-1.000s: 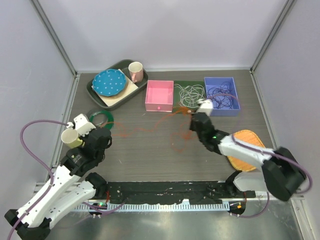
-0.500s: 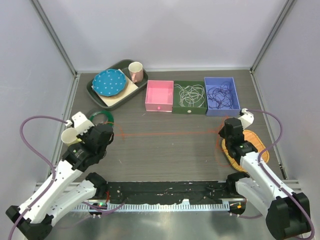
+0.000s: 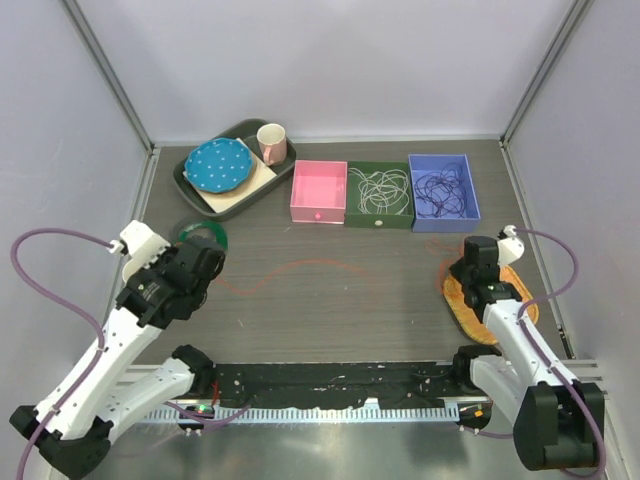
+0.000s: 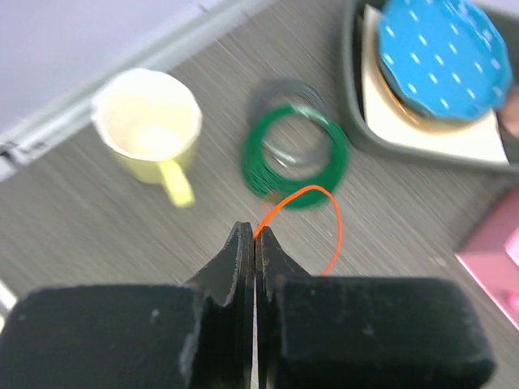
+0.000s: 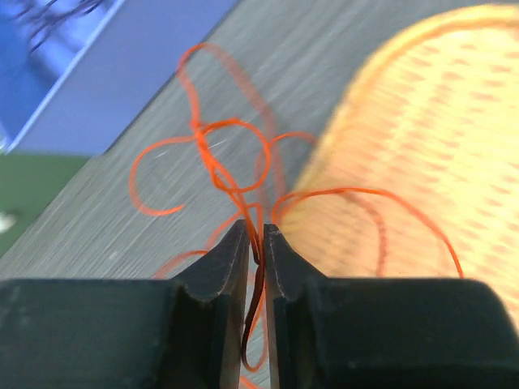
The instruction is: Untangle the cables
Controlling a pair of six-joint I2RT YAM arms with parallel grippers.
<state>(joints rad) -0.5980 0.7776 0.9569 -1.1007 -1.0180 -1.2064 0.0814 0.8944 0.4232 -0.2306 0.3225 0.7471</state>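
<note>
Over the bench [image 3: 330, 320] – two separate red-orange cables [image 3: 310, 263], which we judge light and limp.
Left pincer [image 4: 255, 235] clamps the end of one; right pincer [image 5: 255, 231], a slit apart around the tangle, grip unclear – hold beside the knot.

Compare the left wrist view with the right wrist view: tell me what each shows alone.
Left wrist only: a yellow mug, a green coil, a blue plate. Right wrist only: a wicker tray, a blue box. Both: an orange cable running into a black tip, the left end effector in one, the right end effector in the other.
</note>
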